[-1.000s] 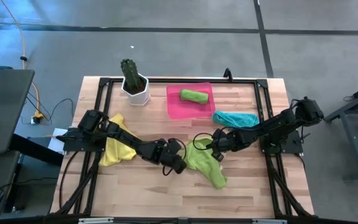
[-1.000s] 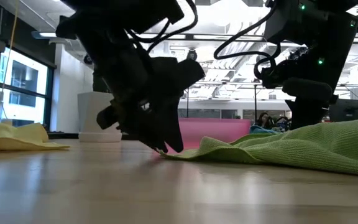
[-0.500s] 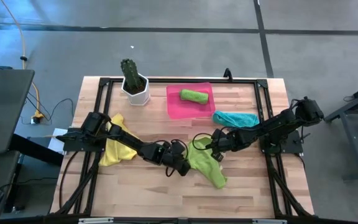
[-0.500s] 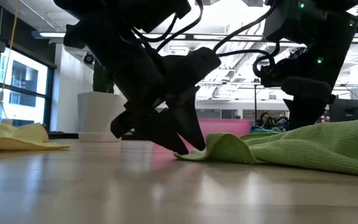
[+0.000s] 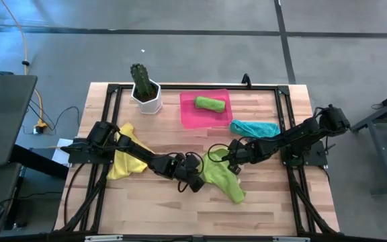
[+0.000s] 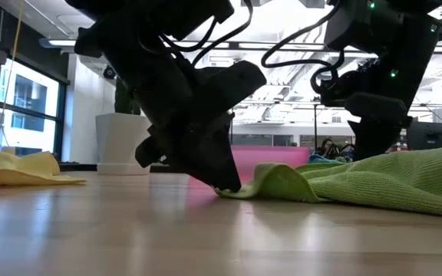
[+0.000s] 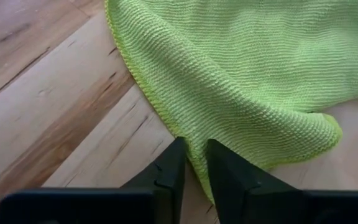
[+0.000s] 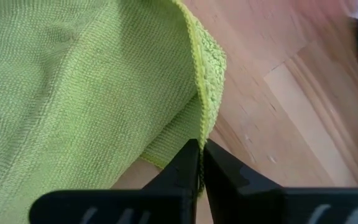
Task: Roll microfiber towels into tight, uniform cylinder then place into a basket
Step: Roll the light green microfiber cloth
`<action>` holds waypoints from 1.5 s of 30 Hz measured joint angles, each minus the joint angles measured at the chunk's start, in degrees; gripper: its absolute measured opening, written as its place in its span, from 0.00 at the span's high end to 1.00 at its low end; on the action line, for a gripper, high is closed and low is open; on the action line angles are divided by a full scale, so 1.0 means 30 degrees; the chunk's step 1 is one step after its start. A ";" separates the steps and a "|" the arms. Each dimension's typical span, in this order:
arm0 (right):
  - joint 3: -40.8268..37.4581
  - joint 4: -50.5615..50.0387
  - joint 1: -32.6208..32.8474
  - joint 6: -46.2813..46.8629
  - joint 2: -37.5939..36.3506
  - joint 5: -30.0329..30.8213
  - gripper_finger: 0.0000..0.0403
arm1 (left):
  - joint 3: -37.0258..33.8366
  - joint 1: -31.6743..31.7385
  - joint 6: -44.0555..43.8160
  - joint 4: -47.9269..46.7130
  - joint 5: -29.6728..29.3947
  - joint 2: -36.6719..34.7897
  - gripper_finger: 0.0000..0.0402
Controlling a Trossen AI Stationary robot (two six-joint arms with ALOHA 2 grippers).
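The left gripper [image 7: 193, 163] is just closing on the near edge of the flat lime towel [image 5: 222, 176] mid-table. The right gripper [image 8: 200, 163] stays clamped on its far corner. Once both ends are held, spreading can begin; 1 roll [image 5: 209, 103] sits in the basket [image 5: 188, 115].

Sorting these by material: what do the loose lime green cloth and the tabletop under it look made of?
Loose lime green cloth: soft knitted microfiber-like fabric, matte; fine ribbed loops and a stitched hem show. Tabletop: light wood planks with a smooth, faintly glossy finish; grain lines and board seams show.
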 joint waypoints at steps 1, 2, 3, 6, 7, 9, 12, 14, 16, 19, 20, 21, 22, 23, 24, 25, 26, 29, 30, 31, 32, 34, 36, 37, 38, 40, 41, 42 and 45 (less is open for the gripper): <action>0.0000 0.0047 0.0000 0.0000 0.0000 0.0006 0.97 | 0.0000 -0.0007 0.0009 -0.0035 0.0000 0.0002 0.88; 0.0000 0.0097 0.0000 0.0000 0.0000 0.0006 0.97 | -0.0002 -0.0007 0.0015 -0.0071 -0.0002 0.0015 0.90; 0.0000 0.0137 0.0000 0.0007 0.0000 0.0006 0.97 | -0.0007 -0.0007 0.0010 -0.0116 -0.0016 0.0015 0.92; 0.0000 0.0166 0.0000 0.0000 0.0000 0.0006 0.97 | -0.0015 -0.0022 0.0009 -0.0174 -0.0168 0.0015 0.98; 0.0000 0.0165 0.0000 0.0000 0.0000 0.0006 0.97 | -0.0015 -0.0022 0.0022 -0.0174 -0.0168 0.0008 0.99; 0.0000 0.0163 0.0000 0.0000 0.0000 0.0006 0.97 | -0.0022 -0.0022 0.0465 -0.0150 -0.0163 -0.0102 0.99; 0.0000 0.0179 0.0000 -0.0143 0.0000 0.0006 0.97 | -0.0060 -0.0029 0.1289 -0.0346 0.0209 -0.0492 1.00; 0.0000 0.0382 0.0000 -0.0899 0.0000 0.0050 0.98 | -0.0124 -0.0066 0.2002 -0.0702 0.0578 -0.0899 1.00; 0.0000 0.0591 0.0000 -0.1748 -0.0007 0.0328 0.99 | -0.0141 -0.0137 0.2771 -0.1068 0.0757 -0.1434 1.00; 0.0000 0.0825 0.0000 -0.2483 -0.0259 0.0990 1.00 | -0.0104 -0.0106 0.3644 -0.2349 0.0557 -0.2608 1.00; 0.0000 0.0851 0.0000 -0.2663 -0.0463 0.1173 1.00 | -0.0087 -0.0080 0.3922 -0.2856 0.0425 -0.2888 1.00; 0.0000 0.0815 0.0000 -0.2925 -0.0719 0.1289 1.00 | -0.0087 -0.0050 0.4178 -0.3503 0.0344 -0.3201 1.00; 0.0000 0.0882 0.0000 -0.3104 -0.1010 0.1447 1.00 | -0.0095 -0.0037 0.4481 -0.4257 0.0162 -0.3589 1.00; 0.0000 0.0876 0.0000 -0.3368 -0.1378 0.1618 1.00 | -0.0102 -0.0036 0.4796 -0.4769 -0.0057 -0.4009 1.00; 0.0000 0.0855 0.0000 -0.3561 -0.1768 0.1703 1.00 | -0.0087 -0.0039 0.5099 -0.5166 -0.0264 -0.4430 1.00; 0.0000 0.0928 0.0000 -0.3860 -0.2214 0.1830 1.00 | -0.0066 -0.0022 0.5463 -0.5642 -0.0527 -0.4881 1.00; 0.0000 0.1001 0.0000 -0.4204 -0.2679 0.1996 1.00 | -0.0068 -0.0036 0.5907 -0.6360 -0.0745 -0.5401 1.00; 0.0000 0.1692 0.0000 -0.6126 -0.4068 0.2148 1.00 | -0.0052 0.0032 0.7797 -0.7202 -0.1947 -0.6781 1.00; 0.0000 0.2126 0.0001 -0.7071 -0.4527 0.2142 1.00 | -0.0080 0.0058 0.8674 -0.7773 -0.2354 -0.7385 1.00; 0.0009 0.2758 0.0007 -0.8164 -0.4966 0.2131 1.00 | -0.0080 0.0058 0.9648 -0.7804 -0.2791 -0.7948 1.00; 0.0022 0.3167 0.0007 -0.9362 -0.5442 0.2074 1.00 | -0.0052 0.0058 1.0693 -0.7700 -0.3151 -0.8533 1.00; 0.0022 0.4470 0.0007 -1.1571 -0.6319 0.1989 1.00 | -0.0051 0.0029 1.2688 -0.7991 -0.3837 -0.9729 1.00; 0.0024 0.5598 0.0042 -1.3308 -0.7262 0.1664 1.00 | -0.0058 -0.0045 1.4328 -0.7794 -0.4428 -1.1019 1.00; 0.0022 0.6436 0.0051 -1.3992 -0.7669 0.1602 1.00 | -0.0029 -0.0070 1.4969 -0.7496 -0.4566 -1.1608 1.00; 0.0029 0.7374 0.0057 -1.4600 -0.8079 0.1445 1.00 | -0.0031 -0.0068 1.5470 -0.7486 -0.4590 -1.2294 1.00; 0.0022 0.8234 0.0087 -1.5523 -0.8962 0.0965 1.00 | -0.0052 -0.0178 1.6181 -0.7159 -0.4594 -1.3431 1.00; 0.0022 0.8962 0.0087 -1.5836 -0.9335 0.0562 1.00 | 0.0003 -0.0266 1.6421 -0.6732 -0.4562 -1.3963 1.00; 0.0022 0.9438 0.0087 -1.6029 -0.9684 0.0048 1.00 | -0.0057 -0.0382 1.6663 -0.6895 -0.4482 -1.4643 1.00; 0.0022 1.0209 -0.0007 -1.6800 -1.0571 -0.1727 1.00 | 0.0012 -0.0630 1.7682 -0.6084 -0.4359 -1.5999 1.00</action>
